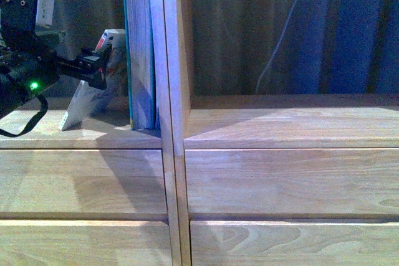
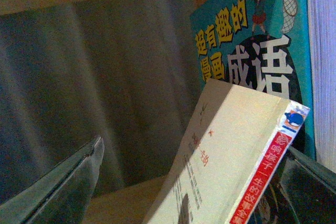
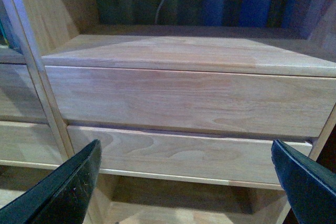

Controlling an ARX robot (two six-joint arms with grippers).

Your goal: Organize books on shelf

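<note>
The left pincer (image 1: 105, 70), fingers spread wide around the tilted pale paperback (image 1: 84, 101), reaches into the shelf (image 1: 280, 126)'s left compartment; the teal book (image 1: 140, 54) stands upright against the divider (image 1: 168, 60). The right pincer (image 3: 186, 182) gapes empty before the drawer fronts (image 3: 189, 100).

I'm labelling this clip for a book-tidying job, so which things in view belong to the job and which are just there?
Belongs to the job:
- teal book, upright against the divider
- thin pale paperback, leaning, tilted
- wooden shelf
- left gripper, at the paperback

Just there:
- curtain behind the shelf
- white cable hanging by the curtain
- right gripper, open, facing the drawer fronts
</note>
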